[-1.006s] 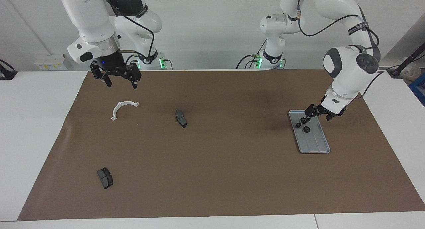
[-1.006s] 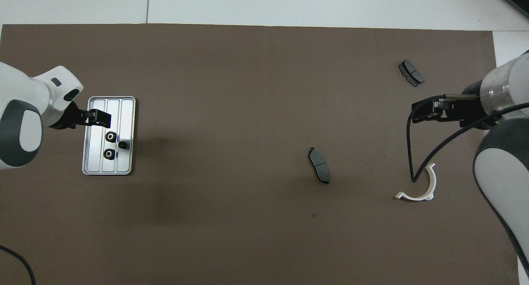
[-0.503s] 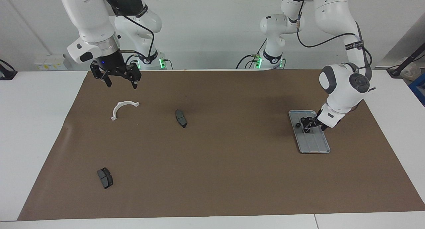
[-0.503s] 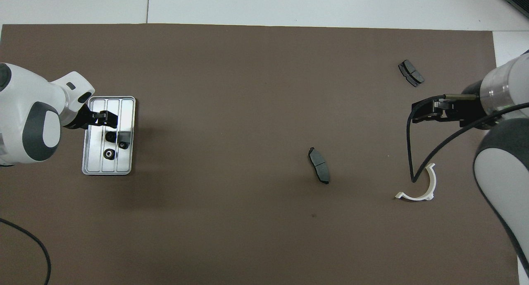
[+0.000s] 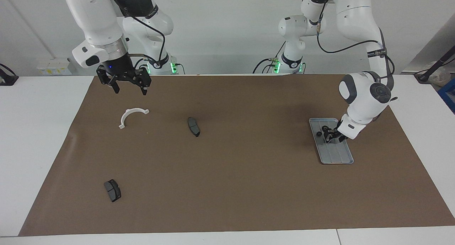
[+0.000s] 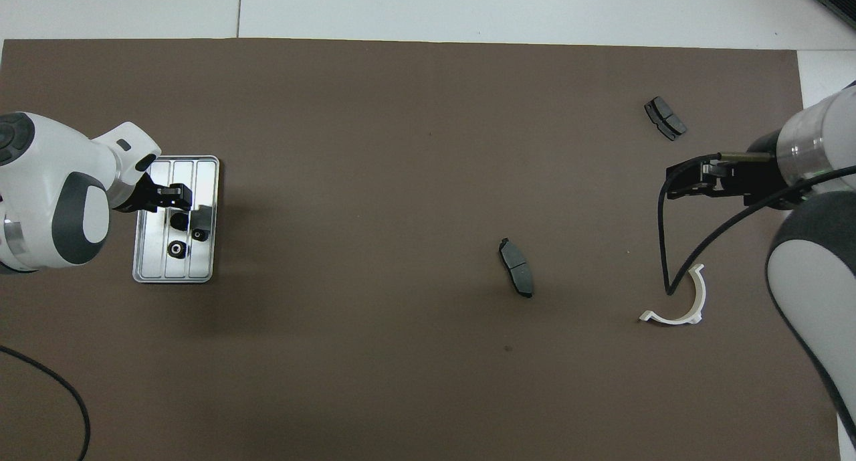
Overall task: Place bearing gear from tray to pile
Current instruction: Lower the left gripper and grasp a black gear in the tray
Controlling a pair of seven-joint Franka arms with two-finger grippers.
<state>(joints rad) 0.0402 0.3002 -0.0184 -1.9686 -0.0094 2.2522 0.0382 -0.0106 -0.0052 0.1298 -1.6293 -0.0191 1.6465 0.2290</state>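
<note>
Three gears (image 6: pixel 178 219) lie in the tray (image 6: pixel 207 180) near the bench's left-arm end; the left gripper (image 5: pixel 329 135) has dropped among them, jaws narrowing, grip unconfirmed. Right gripper (image 5: pixel 129 87) waits, jaws wide, above the bracket (image 5: pixel 130 115).

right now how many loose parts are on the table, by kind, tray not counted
small black round gears on the silver-grey metal tray: 3
dark grey curved brake pads: 2
white semicircular bracket: 1
total: 6
</note>
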